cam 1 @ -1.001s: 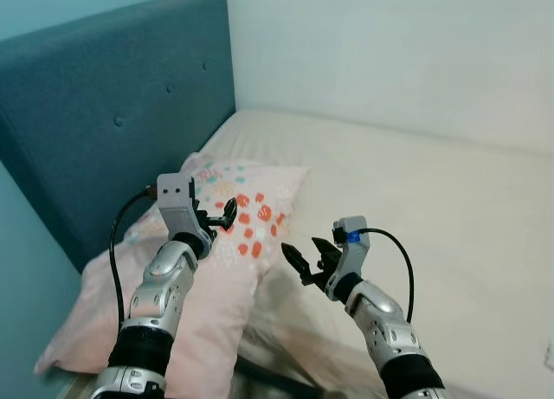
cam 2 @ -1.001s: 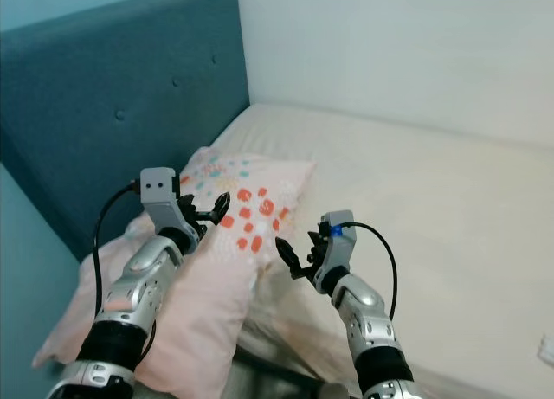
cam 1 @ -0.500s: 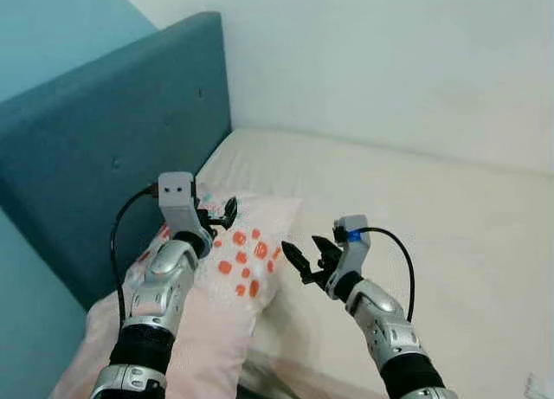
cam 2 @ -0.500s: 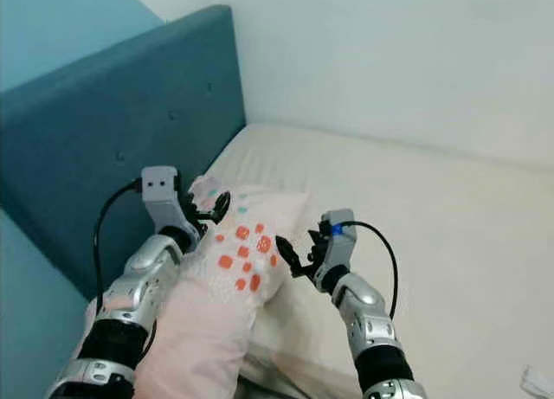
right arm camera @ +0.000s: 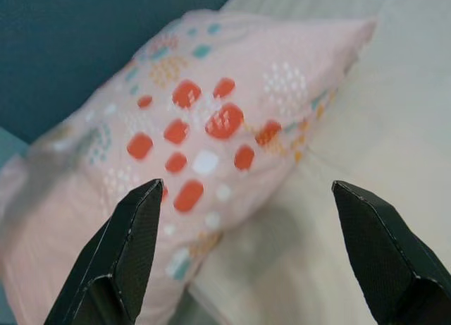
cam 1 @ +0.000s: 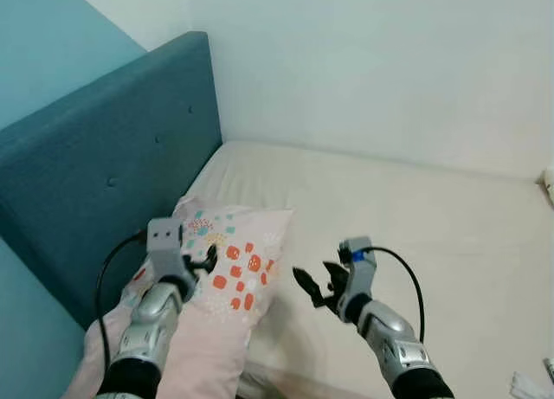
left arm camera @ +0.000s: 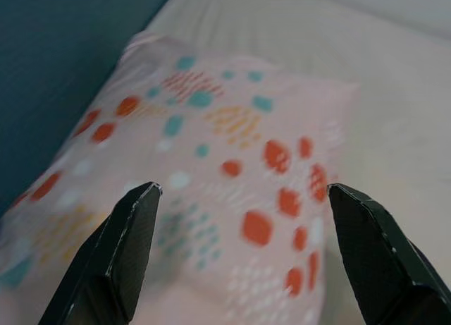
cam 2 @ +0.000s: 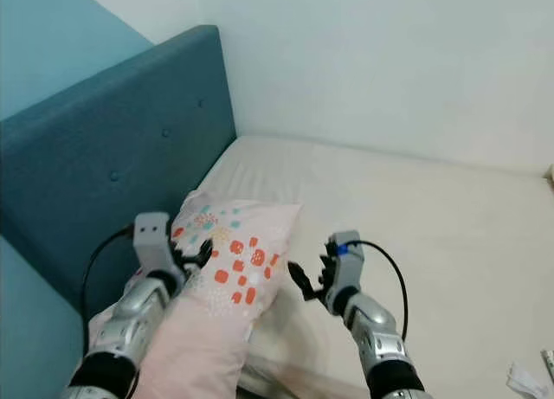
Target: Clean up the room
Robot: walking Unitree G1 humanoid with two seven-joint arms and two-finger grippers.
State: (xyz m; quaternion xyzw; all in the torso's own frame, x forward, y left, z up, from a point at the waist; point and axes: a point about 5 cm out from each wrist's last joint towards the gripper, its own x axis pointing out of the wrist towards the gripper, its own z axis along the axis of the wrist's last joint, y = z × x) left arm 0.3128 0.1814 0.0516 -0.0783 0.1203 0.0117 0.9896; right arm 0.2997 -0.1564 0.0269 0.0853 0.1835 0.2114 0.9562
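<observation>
1. Lying at the head of the bed (cam 1: 415, 200), the pink pillow (cam 1: 227, 262) with orange and teal spots leaned against the teal headboard (cam 1: 104, 174).
2. Over it, the left gripper (cam 1: 201, 262) hovered, fingers spread wide.
3. Just beside its edge, the right gripper (cam 1: 316, 285) hung above the mattress, likewise wide apart and holding nothing.

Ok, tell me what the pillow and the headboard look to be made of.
Pillow: soft matte woven fabric, probably cotton; pale pink with printed orange and teal spots, and it sags and creases. Headboard: teal upholstery, likely felt-like cloth over padding, judging by its tufted buttons and dull nap.
</observation>
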